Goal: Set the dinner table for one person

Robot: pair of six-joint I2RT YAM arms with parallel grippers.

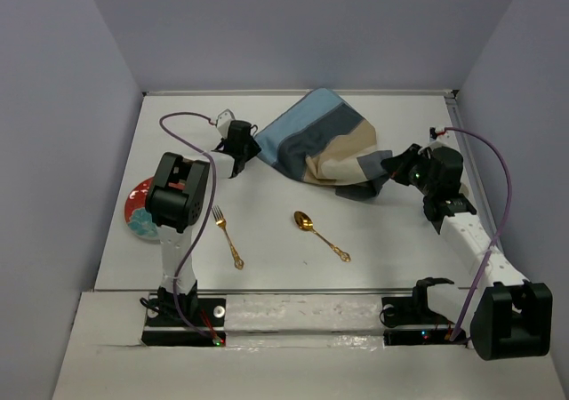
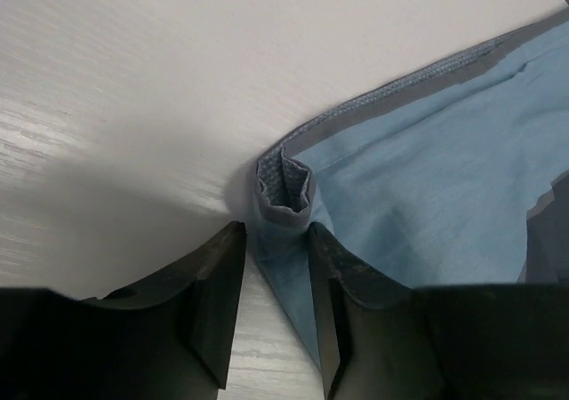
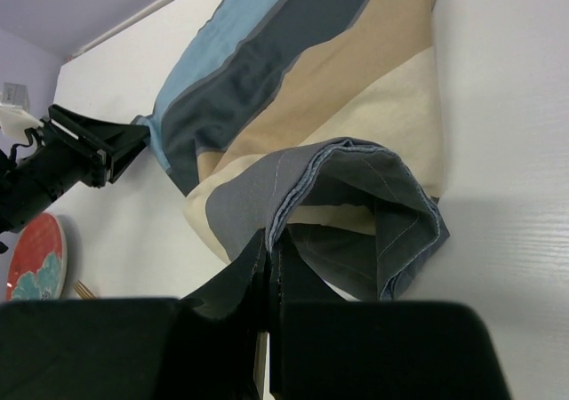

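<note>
The striped blue, grey and beige placemat (image 1: pixel 324 142) lies crumpled at the back middle of the white dinner table (image 1: pixel 400 240). My left gripper (image 1: pixel 242 148) is at its left corner. In the left wrist view the jaws (image 2: pixel 276 231) are partly open around the curled grey-blue corner (image 2: pixel 284 191). My right gripper (image 1: pixel 391 167) is shut on the mat's grey hem, seen in the right wrist view (image 3: pixel 269 240), with the edge lifted and folded over (image 3: pixel 356 204). A gold fork (image 1: pixel 227 236) and a gold spoon (image 1: pixel 320 236) lie on the table in front.
A red plate with a blue pattern (image 1: pixel 140 206) sits at the left edge, partly hidden by the left arm; it also shows in the right wrist view (image 3: pixel 36 258). Walls enclose the table on three sides. A silvery rail (image 1: pixel 293 291) runs along the front.
</note>
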